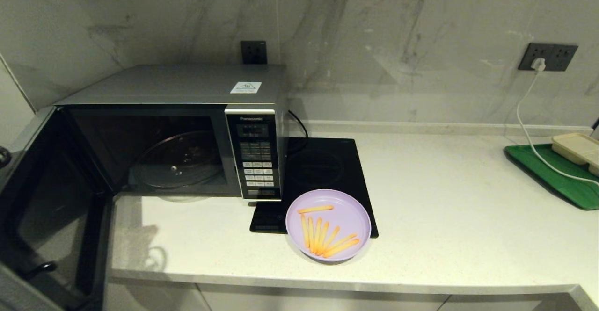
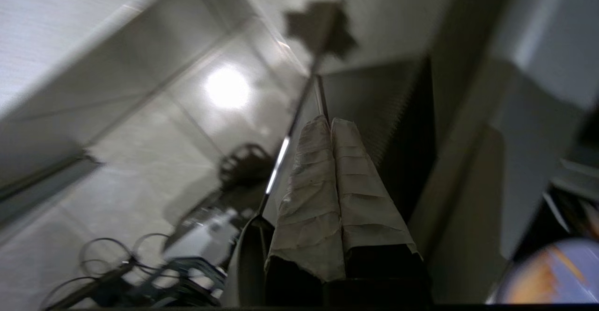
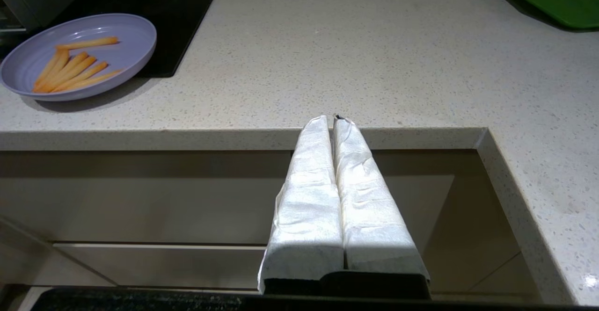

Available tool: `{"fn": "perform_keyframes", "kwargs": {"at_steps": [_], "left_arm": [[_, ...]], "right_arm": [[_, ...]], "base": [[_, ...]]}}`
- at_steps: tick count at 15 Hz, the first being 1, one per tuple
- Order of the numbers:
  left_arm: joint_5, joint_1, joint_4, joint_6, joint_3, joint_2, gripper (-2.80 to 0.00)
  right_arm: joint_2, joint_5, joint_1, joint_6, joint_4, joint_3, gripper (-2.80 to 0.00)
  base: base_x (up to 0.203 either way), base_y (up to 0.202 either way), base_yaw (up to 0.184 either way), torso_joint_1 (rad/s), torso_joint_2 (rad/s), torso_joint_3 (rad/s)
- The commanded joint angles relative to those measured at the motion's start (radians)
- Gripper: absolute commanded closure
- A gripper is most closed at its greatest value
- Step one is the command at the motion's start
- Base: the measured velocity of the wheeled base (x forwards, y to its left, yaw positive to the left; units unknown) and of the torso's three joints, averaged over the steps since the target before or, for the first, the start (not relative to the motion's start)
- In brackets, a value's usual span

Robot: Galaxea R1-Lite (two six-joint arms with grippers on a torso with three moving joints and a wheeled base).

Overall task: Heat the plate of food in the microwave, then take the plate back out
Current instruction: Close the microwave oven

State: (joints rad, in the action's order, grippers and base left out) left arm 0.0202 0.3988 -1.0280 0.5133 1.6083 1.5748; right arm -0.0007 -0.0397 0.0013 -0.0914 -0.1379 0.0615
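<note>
At your nine o'clock the microwave (image 1: 187,128) stands on the pale speckled stone bench (image 1: 444,198), a boxy brushed-silver case with its dark glass door (image 1: 42,217) swung fully open toward you. Inside, you see the round clear glass turntable (image 1: 180,160), bare. The black keypad panel (image 1: 255,154) runs down its right side. Your left hand (image 2: 331,124) sits by the edge of that open door, its cloth-wrapped fingers pressed together on nothing. Just right of the microwave lies a flat glossy black hob (image 1: 323,170). The plate of food (image 1: 328,225), a round shallow lilac plastic dish with thin orange-yellow fries, rests at twelve o'clock, overlapping the hob's front corner. Your right hand (image 3: 333,120) hovers low off the bench's front edge, fingers together, empty. At three o'clock, a green tray (image 1: 557,175) carries a beige rectangular tray (image 1: 578,149).
</note>
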Motion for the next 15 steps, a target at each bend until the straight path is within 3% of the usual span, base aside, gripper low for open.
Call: {"fn": "perform_keyframes", "kwargs": {"at_steps": [1, 3, 5, 15], "left_arm": [[-0.093, -0.178, -0.015, 0.109, 0.014, -0.044, 0.0], [-0.156, -0.354, -0.02, 0.225, 0.039, -0.064, 0.0], [-0.185, -0.463, -0.02, 0.297, 0.06, -0.068, 0.0], [-0.195, -0.558, -0.014, 0.336, 0.061, 0.019, 0.0]], "right_arm": [[0.001, 0.0, 0.0, -0.001, 0.0, 0.0, 0.0], [0.001, 0.0, 0.0, -0.001, 0.0, 0.0, 0.0], [0.0, 0.0, 0.0, -0.001, -0.001, 0.0, 0.0], [-0.001, 0.0, 0.0, -0.001, 0.0, 0.0, 0.0]], "base": [[0.0, 0.0, 0.0, 0.0, 0.0, 0.0], [0.0, 0.0, 0.0, 0.0, 0.0, 0.0], [0.0, 0.0, 0.0, 0.0, 0.0, 0.0], [0.0, 0.0, 0.0, 0.0, 0.0, 0.0]]}}
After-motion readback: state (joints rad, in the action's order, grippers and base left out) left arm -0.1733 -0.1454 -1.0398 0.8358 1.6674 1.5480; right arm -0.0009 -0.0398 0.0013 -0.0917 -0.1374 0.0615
